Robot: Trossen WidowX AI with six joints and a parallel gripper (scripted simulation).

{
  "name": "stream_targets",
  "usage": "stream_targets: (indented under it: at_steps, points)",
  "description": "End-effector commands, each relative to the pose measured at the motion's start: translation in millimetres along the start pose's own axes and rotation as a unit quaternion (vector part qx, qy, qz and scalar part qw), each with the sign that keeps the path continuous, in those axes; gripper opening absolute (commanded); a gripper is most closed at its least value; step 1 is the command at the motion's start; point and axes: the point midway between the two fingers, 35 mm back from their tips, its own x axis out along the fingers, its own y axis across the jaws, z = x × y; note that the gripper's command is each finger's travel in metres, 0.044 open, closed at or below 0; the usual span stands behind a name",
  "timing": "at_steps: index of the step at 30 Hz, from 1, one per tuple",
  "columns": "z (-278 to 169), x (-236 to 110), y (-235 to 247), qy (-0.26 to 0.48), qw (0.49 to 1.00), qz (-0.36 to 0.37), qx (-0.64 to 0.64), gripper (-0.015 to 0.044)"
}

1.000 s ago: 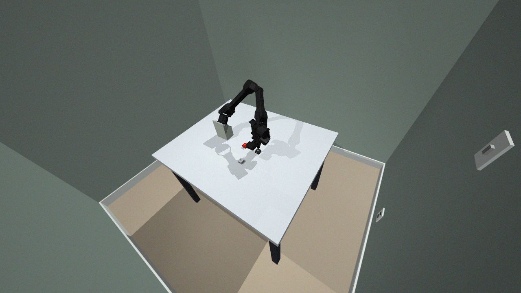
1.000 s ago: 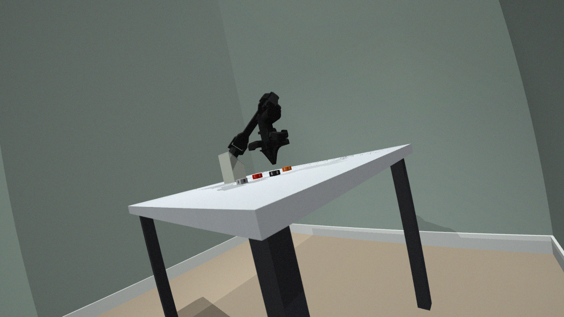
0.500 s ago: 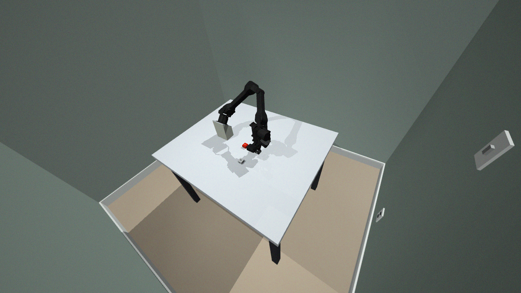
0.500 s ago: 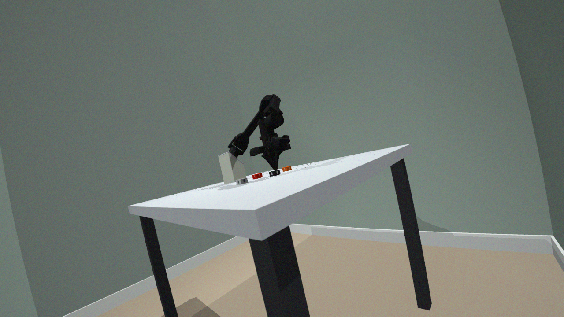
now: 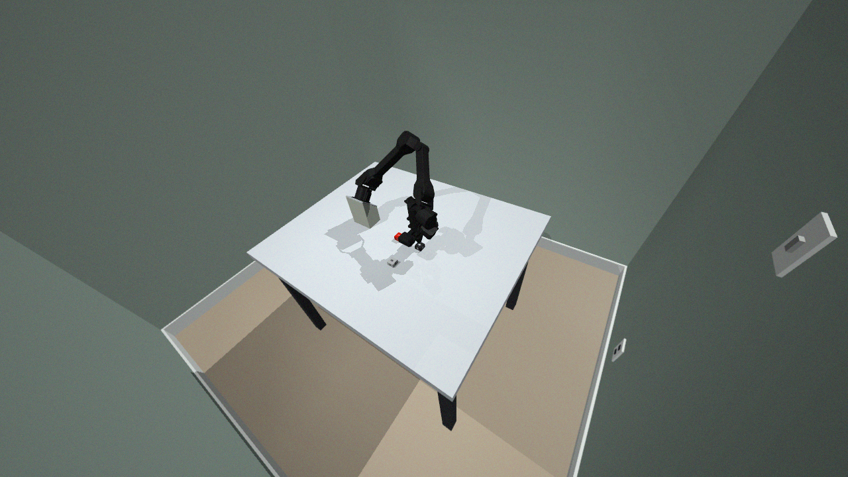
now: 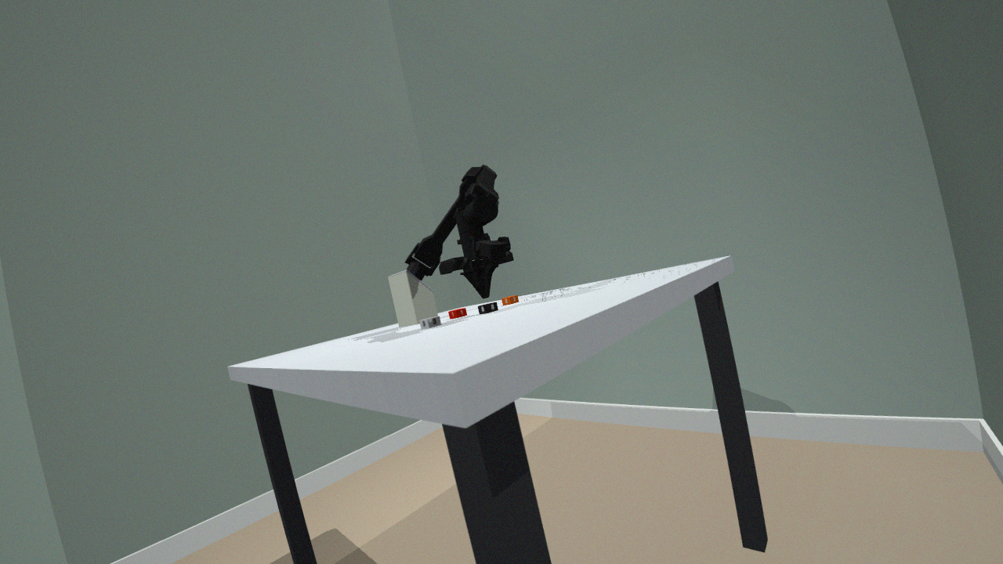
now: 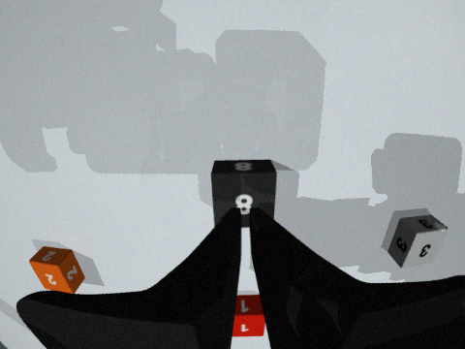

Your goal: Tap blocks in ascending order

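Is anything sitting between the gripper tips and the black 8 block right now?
Nothing visible does. In the wrist view the shut gripper points straight at the black 8 block, with only bare table around it. The red 1 block, orange 2 block and grey 3 block lie off that line.

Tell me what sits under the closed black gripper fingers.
Through the narrow slit of the shut gripper, a red cube printed 1 shows on the white table. The fingers hide the rest.

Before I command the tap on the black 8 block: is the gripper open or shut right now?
Shut. In the wrist view the fingers leave only a thin slit, and the gripper hangs above the black 8 block, holding nothing.
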Motion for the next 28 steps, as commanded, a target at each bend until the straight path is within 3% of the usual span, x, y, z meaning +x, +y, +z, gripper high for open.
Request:
stream_targets:
  at_steps: [1,4,16,21,28]
  points:
    - [3.4,-10.8,2.0,-0.005,1.0,-0.004,-0.008,0.002]
    - [3.1,-14.8,11.5,-0.005,1.0,-0.005,-0.008,0.0073]
    - [-55.5,-73.1,172.9,-0.004,1.0,-0.005,-0.007,0.0387]
    - [-97.8,-89.0,217.3,-0.003,1.0,-0.001,-0.006,0.04]
    - [-99.6,-89.6,218.8,-0.003,1.0,0.0,-0.006,0.04]
